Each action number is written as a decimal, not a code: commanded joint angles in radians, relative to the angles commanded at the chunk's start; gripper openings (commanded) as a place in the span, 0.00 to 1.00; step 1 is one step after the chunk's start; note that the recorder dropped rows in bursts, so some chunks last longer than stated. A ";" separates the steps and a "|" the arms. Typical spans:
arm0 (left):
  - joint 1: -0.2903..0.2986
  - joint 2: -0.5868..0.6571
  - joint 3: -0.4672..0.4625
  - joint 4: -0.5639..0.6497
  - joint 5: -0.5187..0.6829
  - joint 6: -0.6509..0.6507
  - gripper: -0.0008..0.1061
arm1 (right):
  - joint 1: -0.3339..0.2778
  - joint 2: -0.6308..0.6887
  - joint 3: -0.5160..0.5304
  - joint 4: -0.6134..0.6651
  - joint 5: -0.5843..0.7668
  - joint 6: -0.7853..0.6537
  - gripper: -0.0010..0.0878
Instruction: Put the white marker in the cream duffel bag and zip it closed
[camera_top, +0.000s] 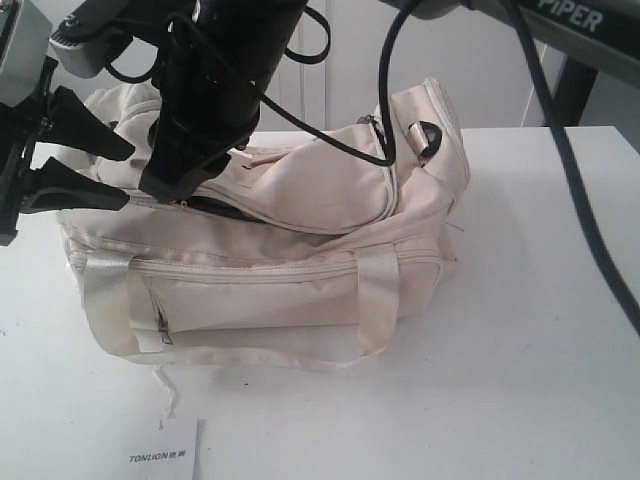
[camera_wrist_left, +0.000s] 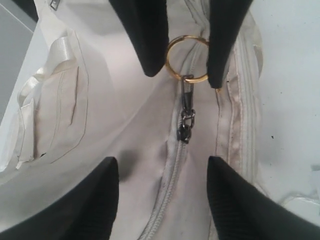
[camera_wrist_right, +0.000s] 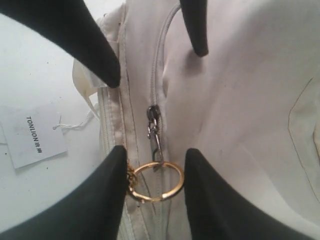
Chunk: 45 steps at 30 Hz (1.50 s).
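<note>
The cream duffel bag (camera_top: 300, 270) lies on the white table. Its top zipper slider (camera_wrist_left: 185, 131) carries a dark pull with a gold ring (camera_wrist_right: 155, 181). My right gripper (camera_wrist_right: 156, 150) reaches across to the bag's left end (camera_top: 170, 185), and its fingers touch both sides of the gold ring (camera_wrist_left: 186, 60). My left gripper (camera_wrist_left: 161, 160) is open and straddles the closed zipper teeth just past the slider; in the exterior view the left gripper (camera_top: 115, 172) sits at the bag's left end. A dark slit (camera_top: 215, 205) shows by the right gripper. The white marker is out of view.
A flat white card printed TONLION (camera_top: 165, 455) lies on the table in front of the bag, tied by a thread (camera_wrist_right: 75, 125). Black cables (camera_top: 560, 130) hang over the bag's right end. The table (camera_top: 540, 330) is bare to the right.
</note>
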 joint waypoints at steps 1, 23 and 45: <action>0.000 0.007 0.000 -0.014 0.000 0.015 0.54 | 0.000 0.000 0.000 0.000 0.000 0.000 0.01; 0.000 0.089 0.000 -0.025 -0.005 0.067 0.09 | 0.000 0.000 0.000 0.000 0.000 0.000 0.01; 0.000 0.068 0.000 0.047 -0.008 0.012 0.01 | -0.001 -0.015 0.060 -0.096 0.000 0.090 0.01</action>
